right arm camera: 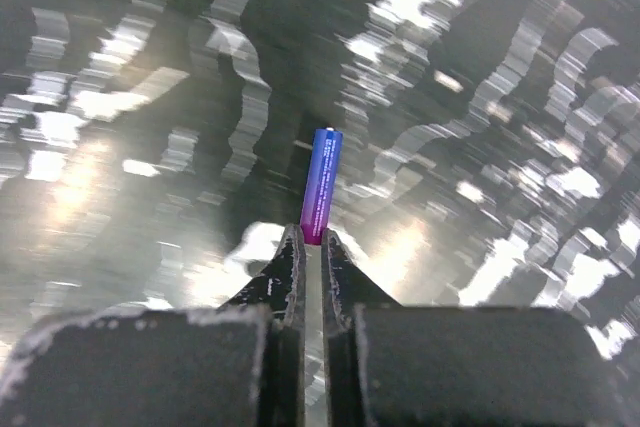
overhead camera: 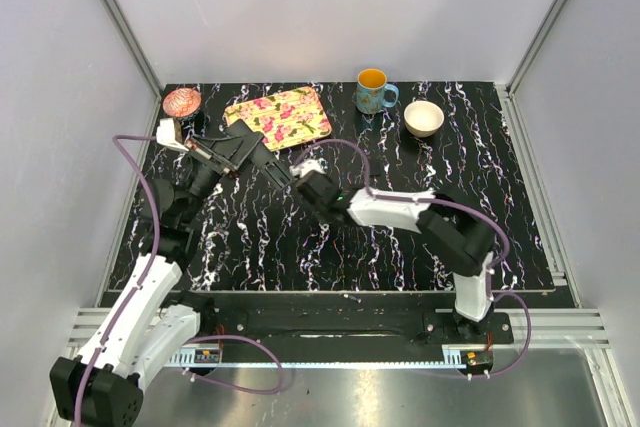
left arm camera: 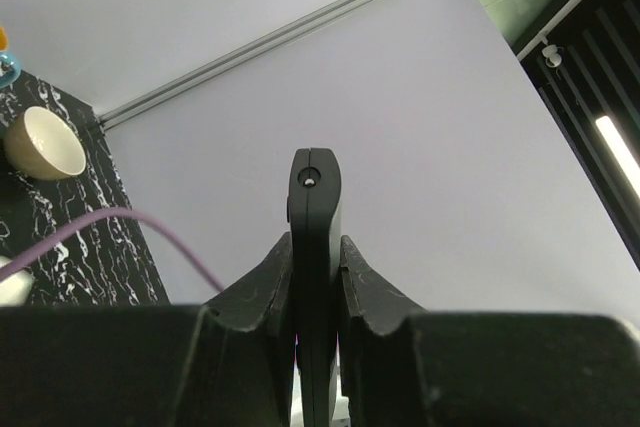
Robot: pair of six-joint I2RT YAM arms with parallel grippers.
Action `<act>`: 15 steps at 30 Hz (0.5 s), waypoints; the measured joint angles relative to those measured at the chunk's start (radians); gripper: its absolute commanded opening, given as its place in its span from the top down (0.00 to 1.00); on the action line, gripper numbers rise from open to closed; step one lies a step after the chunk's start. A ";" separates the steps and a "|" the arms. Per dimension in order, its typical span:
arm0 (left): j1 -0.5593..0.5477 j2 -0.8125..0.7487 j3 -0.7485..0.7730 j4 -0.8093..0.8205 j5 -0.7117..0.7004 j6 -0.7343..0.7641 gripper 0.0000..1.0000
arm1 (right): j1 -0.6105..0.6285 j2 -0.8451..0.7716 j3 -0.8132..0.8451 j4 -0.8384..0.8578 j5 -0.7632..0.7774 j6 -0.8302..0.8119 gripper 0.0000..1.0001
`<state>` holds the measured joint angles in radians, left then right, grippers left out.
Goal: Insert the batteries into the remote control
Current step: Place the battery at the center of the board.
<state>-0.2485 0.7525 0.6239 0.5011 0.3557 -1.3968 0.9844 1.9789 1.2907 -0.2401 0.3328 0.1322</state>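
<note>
Where the two arms meet above the marbled surface (overhead camera: 400,267), we list: left jaws, clamped on the black remote control (left arm camera: 315,237), held edge-on and lifted; right jaws, pinched tight on one end of a battery (right arm camera: 321,185), near the remote.
</note>
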 measured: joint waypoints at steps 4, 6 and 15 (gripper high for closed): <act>0.000 0.036 -0.038 0.038 0.006 0.000 1.00 | -0.076 -0.126 -0.132 -0.051 0.052 0.069 1.00; 0.000 0.056 -0.068 0.051 0.011 -0.001 1.00 | -0.079 -0.153 -0.159 -0.079 0.066 0.101 1.00; 0.000 0.093 -0.198 0.094 0.038 -0.019 1.00 | -0.069 -0.161 -0.203 -0.125 0.069 0.229 0.97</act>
<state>-0.2485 0.8459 0.4255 0.5949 0.3935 -1.4158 0.9154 1.8175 1.0878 -0.3653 0.4023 0.3614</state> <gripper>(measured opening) 0.202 0.035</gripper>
